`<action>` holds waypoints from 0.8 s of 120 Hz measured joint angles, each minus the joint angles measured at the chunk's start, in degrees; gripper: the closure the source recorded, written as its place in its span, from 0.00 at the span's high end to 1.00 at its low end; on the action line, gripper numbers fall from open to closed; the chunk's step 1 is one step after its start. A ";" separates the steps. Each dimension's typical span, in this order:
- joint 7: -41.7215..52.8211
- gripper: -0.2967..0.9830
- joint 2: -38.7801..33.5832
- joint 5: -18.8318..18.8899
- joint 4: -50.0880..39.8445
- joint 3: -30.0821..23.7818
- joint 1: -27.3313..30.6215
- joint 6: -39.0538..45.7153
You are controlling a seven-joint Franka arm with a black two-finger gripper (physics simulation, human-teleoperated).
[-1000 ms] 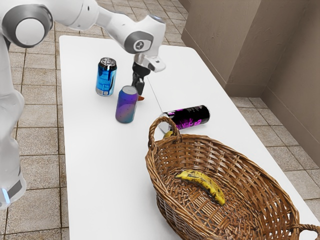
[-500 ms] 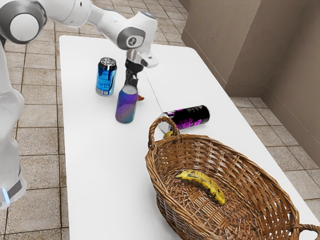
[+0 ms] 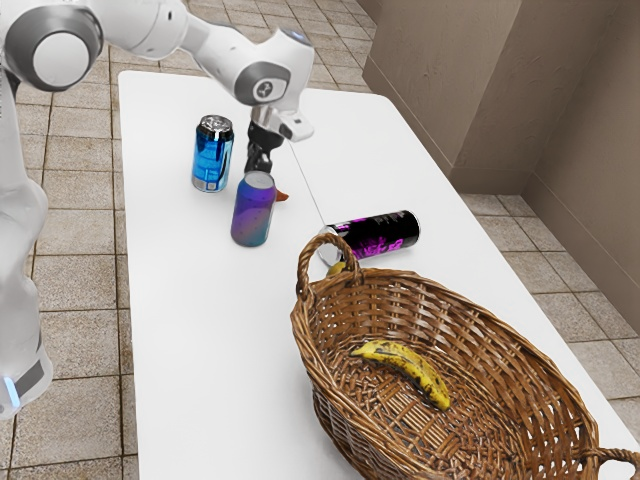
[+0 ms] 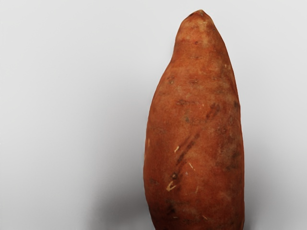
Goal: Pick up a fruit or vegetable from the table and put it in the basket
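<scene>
Hovering by the yam, presumably to grasp it, my gripper may be clenched, can't tell; basket: exterior view's 5 o'clock.

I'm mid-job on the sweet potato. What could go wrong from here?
The purple can stands close to the pincer; a sideways move might topple it. The sweet potato is rounded and tapers at one end, so an off-centre grip could let it roll or slip. On the way to the basket, a low carry might clip the raised near handle or the lying black can.
</scene>
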 joint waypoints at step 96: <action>0.83 0.73 2.76 -0.77 2.32 -1.06 -1.87 0.25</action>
